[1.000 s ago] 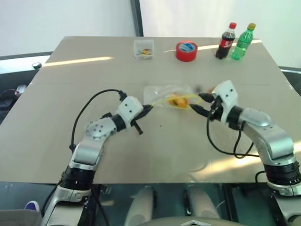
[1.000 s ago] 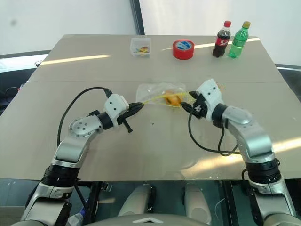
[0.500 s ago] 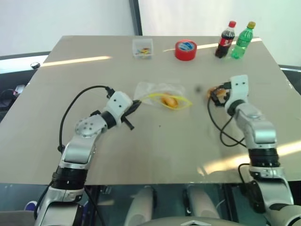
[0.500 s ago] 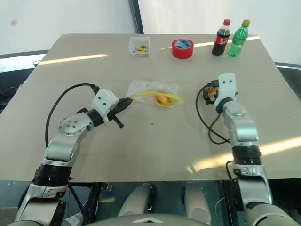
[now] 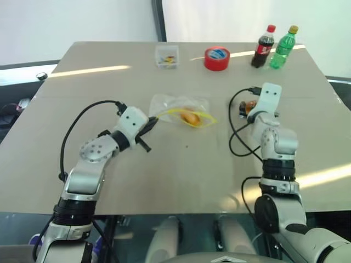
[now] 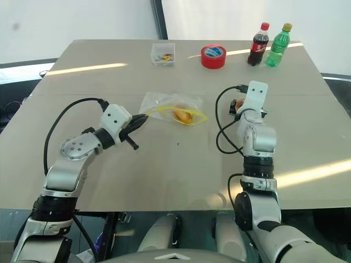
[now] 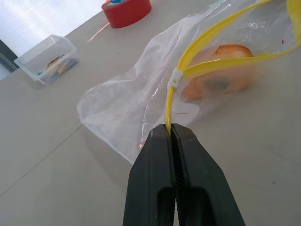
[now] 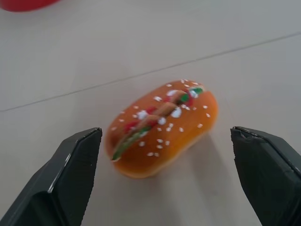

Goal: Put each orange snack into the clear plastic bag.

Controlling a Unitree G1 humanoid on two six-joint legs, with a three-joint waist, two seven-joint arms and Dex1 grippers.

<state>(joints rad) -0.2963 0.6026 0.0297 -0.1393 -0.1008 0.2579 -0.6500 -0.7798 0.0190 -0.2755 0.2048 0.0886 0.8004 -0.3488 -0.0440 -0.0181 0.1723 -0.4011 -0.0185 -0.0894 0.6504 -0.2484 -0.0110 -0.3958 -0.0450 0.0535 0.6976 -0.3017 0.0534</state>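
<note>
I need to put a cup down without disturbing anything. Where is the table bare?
Bare: the near table between the two arms, and the far left corner beside the small clear box. Crowded: the middle, around the clear plastic bag, and the far right by the bottles.

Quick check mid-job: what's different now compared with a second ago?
The right claw left the clear plastic bag's mouth, swung out to the second orange snack on the table and opened; its fingers now flank it without gripping. The left claw, shut on the bag's yellow seal strip, drew the bag a little leftward. The other orange snack stays inside the bag.
</note>
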